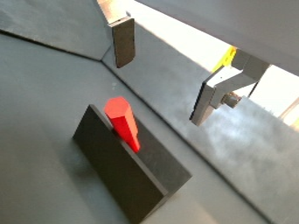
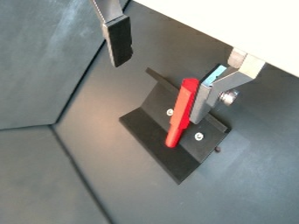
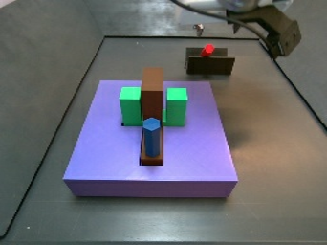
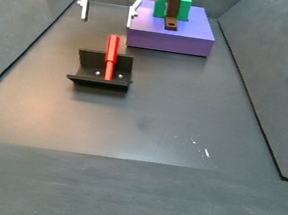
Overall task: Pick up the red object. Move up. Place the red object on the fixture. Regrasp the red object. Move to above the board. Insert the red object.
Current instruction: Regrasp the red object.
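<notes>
In both wrist views the gripper (image 2: 176, 48) hangs with jaws apart, empty, above the red peg (image 2: 180, 112) leaning on the fixture (image 2: 176, 144). It looks rigid, light and smooth; grip its free upper end. In a side view the peg (image 4: 111, 54) lies left of the board (image 4: 174, 31).

Silver two-finger gripper (image 4: 106, 9): upper body cut off by the frame edge in both side views; arm not visible. In both wrist views the fingers and part of the gripper body show, one dark-padded finger (image 2: 118, 39) cropped at the edge. Slim red bar-shaped object (image 3: 208, 49) appears in a side view only as a small red spot behind the dark L-shaped fixture (image 3: 211, 65); its length is hidden.
</notes>
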{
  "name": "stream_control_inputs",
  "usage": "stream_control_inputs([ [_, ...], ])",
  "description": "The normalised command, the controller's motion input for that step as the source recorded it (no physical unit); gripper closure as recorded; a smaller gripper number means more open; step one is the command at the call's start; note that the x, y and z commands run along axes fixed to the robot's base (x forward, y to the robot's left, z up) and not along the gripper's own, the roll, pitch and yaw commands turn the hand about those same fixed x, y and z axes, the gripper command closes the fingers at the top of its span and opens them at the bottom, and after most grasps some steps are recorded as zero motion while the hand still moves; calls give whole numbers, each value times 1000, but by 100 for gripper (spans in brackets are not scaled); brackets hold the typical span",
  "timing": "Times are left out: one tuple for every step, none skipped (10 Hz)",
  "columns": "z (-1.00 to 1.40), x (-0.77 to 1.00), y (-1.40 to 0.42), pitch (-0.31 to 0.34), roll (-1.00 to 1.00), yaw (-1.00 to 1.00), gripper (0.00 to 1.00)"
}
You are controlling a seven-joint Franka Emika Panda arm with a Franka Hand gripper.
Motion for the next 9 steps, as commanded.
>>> stream_control_inputs([
  [-166,49,-391,103,1000,77,0],
  [-51,0,-46,197,494,-3,0],
  [0,0,0,6,0,0,0],
  [-123,71,0,214,120,-17,0],
  [-380,0,0,180,254,-40,0],
  [-446,-14,0,26,191,0,0],
  [-463,-94,0,0,143,0,0],
  [-426,-83,0,0,169,9,0],
  [-457,-83,0,0,106,0,0],
])
